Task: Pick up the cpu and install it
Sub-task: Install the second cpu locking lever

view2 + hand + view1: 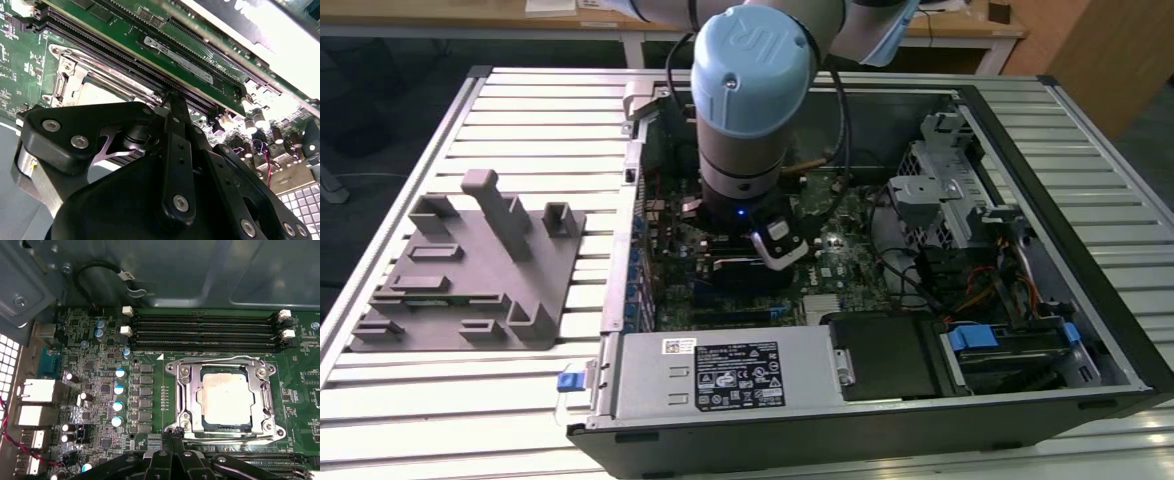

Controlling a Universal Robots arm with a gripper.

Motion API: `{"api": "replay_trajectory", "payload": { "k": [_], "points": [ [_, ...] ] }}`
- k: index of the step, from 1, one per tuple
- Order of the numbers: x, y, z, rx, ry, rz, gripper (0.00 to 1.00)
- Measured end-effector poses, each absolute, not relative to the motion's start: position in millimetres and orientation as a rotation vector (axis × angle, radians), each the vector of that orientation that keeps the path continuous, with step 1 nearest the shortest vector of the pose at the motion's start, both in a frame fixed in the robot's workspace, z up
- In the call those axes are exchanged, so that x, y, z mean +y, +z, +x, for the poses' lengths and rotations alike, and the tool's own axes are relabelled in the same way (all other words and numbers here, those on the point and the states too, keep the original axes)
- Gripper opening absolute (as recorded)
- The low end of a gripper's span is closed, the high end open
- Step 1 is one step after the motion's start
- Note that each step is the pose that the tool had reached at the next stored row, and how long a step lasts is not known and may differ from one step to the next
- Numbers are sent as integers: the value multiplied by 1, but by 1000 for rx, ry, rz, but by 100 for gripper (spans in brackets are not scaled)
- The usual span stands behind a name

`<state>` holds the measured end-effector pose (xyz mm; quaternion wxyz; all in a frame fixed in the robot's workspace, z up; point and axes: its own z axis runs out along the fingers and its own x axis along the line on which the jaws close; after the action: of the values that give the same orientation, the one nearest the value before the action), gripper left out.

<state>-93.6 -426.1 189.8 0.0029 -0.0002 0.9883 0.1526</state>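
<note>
Even light; glare on cpu (pixel 226 398); near linkage blurred.

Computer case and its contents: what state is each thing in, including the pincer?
computer case: side open, lying flat on the slatted table
cpu: seated in the socket, silvery top showing
socket frame: lying around the cpu
memory slots: partly filled
pincer: low over the motherboard, beside the socket frame; holds nothing that shows
grey fixture: on the table, apart from the case
</note>
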Motion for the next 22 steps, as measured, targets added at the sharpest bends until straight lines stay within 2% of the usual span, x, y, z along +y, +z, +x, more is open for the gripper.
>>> {"api": "replay_trajectory", "payload": {
  "k": [6,22],
  "points": [
    [-426,189,-94,3099,477,1,11],
    [-419,191,-94,3107,423,1,11]
  ]
}}
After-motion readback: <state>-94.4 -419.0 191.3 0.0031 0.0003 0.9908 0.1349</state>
